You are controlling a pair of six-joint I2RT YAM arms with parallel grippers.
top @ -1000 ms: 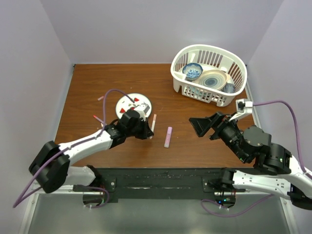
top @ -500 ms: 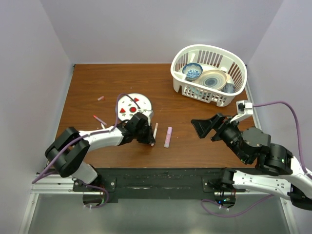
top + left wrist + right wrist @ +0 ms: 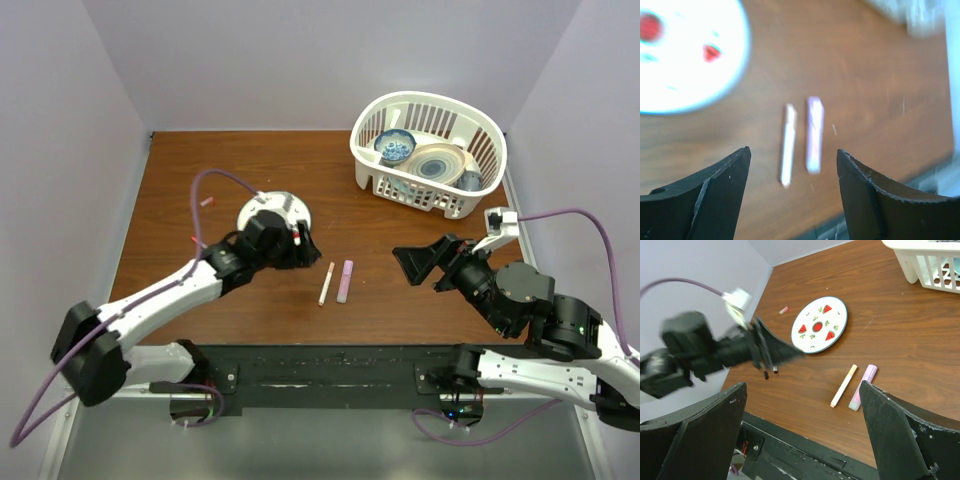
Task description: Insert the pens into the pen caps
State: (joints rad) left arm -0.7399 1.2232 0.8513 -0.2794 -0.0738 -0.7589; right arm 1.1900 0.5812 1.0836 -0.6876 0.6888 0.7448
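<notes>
**Left and right tools over the pens.** My left tool [image 3: 793, 152] hangs spread and empty above the white pen [image 3: 788, 144] and pink pen [image 3: 814, 134]. They lie parallel, just apart, at 4 o'clock from the plate [image 3: 835, 322], probably so either arm can reach them. My right tool [image 3: 801, 389], also spread, waits at 3 o'clock. A pink cap [image 3: 207, 201] lies well apart, at 10 o'clock from the plate. The basket [image 3: 428, 98], at 1 o'clock on the surface [image 3: 380, 230], obstructs nothing.
</notes>
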